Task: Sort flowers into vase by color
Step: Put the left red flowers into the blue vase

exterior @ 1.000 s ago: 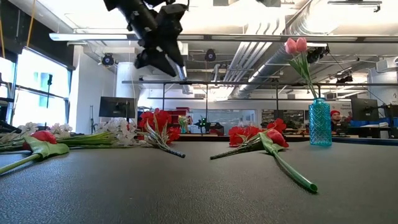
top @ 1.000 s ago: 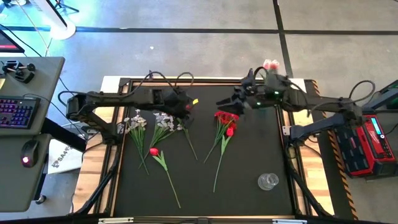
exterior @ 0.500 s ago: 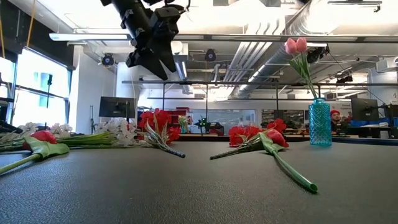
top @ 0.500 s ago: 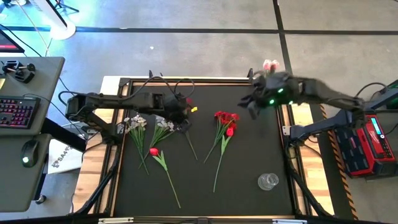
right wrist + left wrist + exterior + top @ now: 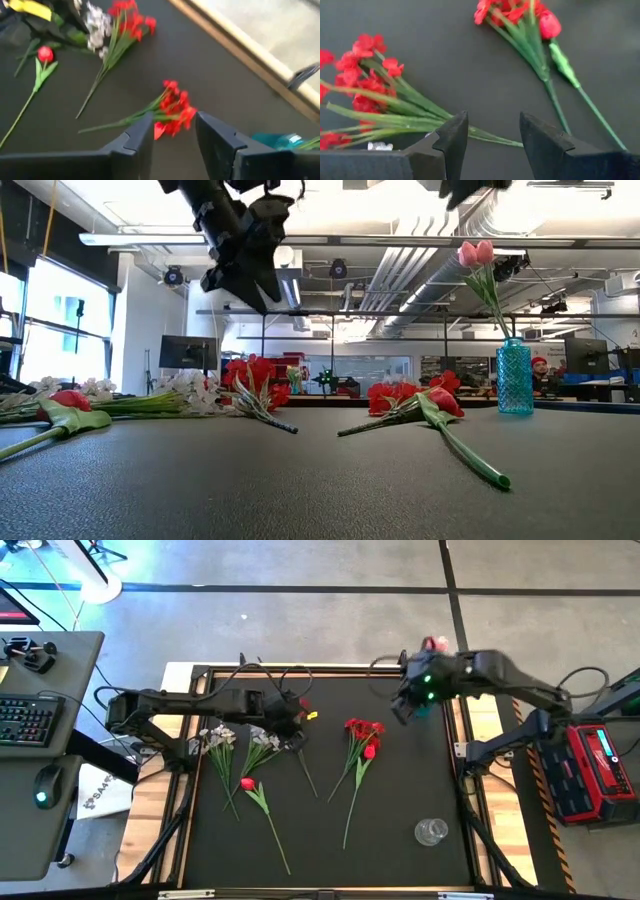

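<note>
Flowers lie on the black mat. Two white sprays [image 5: 218, 736] [image 5: 262, 739] and a red bud [image 5: 248, 783] are on the left, beside a red cluster [image 5: 365, 92]. At the centre are another red cluster [image 5: 362, 728] and a red bud [image 5: 370, 750]. Pink tulips [image 5: 475, 252] stand in a teal vase [image 5: 515, 377] at the far right. My left gripper [image 5: 492, 135] hangs open above the left red cluster's stems, clear of them. My right gripper [image 5: 172, 132] is open in the air, right of the centre cluster [image 5: 172, 107].
A clear glass vase [image 5: 431, 831] stands near the table's near right corner. The near middle of the mat [image 5: 320, 840] is bare. A raised frame edge [image 5: 330, 668] runs along the far side. A desk with a keyboard [image 5: 30, 720] stands left of the table.
My right gripper has drawn back from above the centre red cluster toward the table's right edge. My left gripper has shifted slightly toward the left edge, staying above the left red cluster's stems. No flower has moved.
</note>
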Controlling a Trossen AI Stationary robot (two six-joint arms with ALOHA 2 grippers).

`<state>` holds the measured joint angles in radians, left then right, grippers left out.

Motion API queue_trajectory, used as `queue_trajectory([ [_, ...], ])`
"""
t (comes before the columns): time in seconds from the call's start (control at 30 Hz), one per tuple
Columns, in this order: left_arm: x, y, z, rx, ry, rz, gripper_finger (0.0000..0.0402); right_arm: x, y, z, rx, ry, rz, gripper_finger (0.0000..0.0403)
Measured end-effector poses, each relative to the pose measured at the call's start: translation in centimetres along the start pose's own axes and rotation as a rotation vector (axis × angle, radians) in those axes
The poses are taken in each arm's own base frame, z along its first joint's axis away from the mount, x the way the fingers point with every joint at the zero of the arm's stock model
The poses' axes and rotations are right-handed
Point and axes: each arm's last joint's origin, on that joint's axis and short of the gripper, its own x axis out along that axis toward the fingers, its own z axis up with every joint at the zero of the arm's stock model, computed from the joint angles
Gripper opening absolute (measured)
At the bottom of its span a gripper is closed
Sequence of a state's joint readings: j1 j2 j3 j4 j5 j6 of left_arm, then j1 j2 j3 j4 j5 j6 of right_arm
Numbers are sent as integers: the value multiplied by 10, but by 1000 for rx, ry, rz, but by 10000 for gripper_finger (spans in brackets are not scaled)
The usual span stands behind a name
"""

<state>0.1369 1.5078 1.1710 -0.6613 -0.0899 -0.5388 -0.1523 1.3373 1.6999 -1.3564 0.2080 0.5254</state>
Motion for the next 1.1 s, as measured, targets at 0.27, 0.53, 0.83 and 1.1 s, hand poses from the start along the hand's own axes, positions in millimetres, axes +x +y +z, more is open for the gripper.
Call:
queue_trajectory([
  [0.27, 29, 1, -38, -205, 27, 49, 165, 61, -3, -58, 236, 42, 258, 129],
  [0.53, 49, 23, -52, -507, -164, 195, 165, 95, 8, -86, 355, 17, 457, 129],
  [0.83, 65, 49, -51, -765, -190, 269, 174, 96, 10, -90, 369, 18, 454, 129],
  [1.1, 86, 48, -50, -821, -181, 236, 208, 96, 11, -90, 345, 30, 469, 129],
])
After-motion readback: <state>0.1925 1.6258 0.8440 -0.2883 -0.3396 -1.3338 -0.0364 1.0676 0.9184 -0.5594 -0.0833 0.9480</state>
